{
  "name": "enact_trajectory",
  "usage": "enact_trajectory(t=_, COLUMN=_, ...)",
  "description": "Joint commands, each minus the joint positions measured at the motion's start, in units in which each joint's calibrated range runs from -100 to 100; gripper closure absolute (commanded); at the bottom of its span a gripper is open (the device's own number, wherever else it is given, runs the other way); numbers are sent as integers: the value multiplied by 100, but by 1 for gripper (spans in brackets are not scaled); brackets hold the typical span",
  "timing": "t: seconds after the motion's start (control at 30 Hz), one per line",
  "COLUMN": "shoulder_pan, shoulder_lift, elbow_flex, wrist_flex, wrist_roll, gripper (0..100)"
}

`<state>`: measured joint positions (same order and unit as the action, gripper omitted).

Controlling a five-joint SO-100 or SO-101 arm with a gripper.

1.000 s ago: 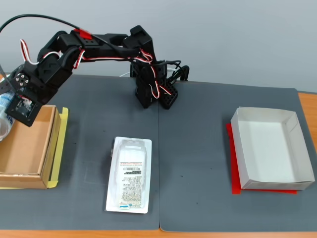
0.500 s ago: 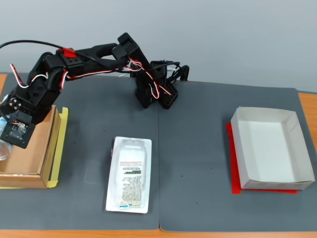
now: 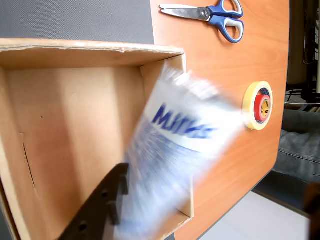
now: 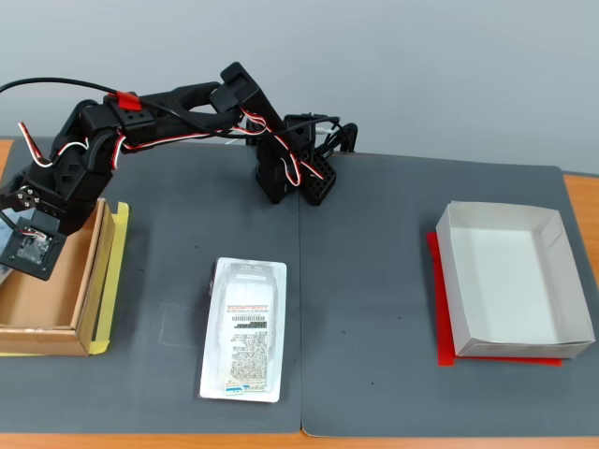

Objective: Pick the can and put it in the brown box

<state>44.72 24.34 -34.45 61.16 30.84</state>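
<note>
In the wrist view the can (image 3: 175,150), white with blue print, is motion-blurred and tilted over the right wall of the brown box (image 3: 75,55), its lower end inside the box. The box itself is sharp, so the can is moving on its own. One black finger (image 3: 102,202) of my gripper (image 3: 131,200) shows at the bottom, just left of the can; the jaws look parted and the can loose. In the fixed view my gripper (image 4: 21,254) hangs over the brown box (image 4: 89,281) at the far left; the can is hidden there.
Blue-handled scissors (image 3: 220,15) and a roll of tape (image 3: 258,106) lie on the wooden table beside the box. On the grey mat lie a flat white tray pack (image 4: 245,329) and, at right, a white-grey shallow box (image 4: 510,281) on red.
</note>
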Motion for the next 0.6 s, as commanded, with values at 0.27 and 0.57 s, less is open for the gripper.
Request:
enact_trajectory(t=0.27, shoulder_pan=-101, shoulder_lift=-431, elbow_flex=-283, wrist_flex=840, wrist_roll=-41, gripper=67)
enact_trajectory(t=0.57, shoulder_pan=-491, shoulder_lift=-1448, elbow_flex=-274, wrist_flex=1803, wrist_roll=-843, gripper=91)
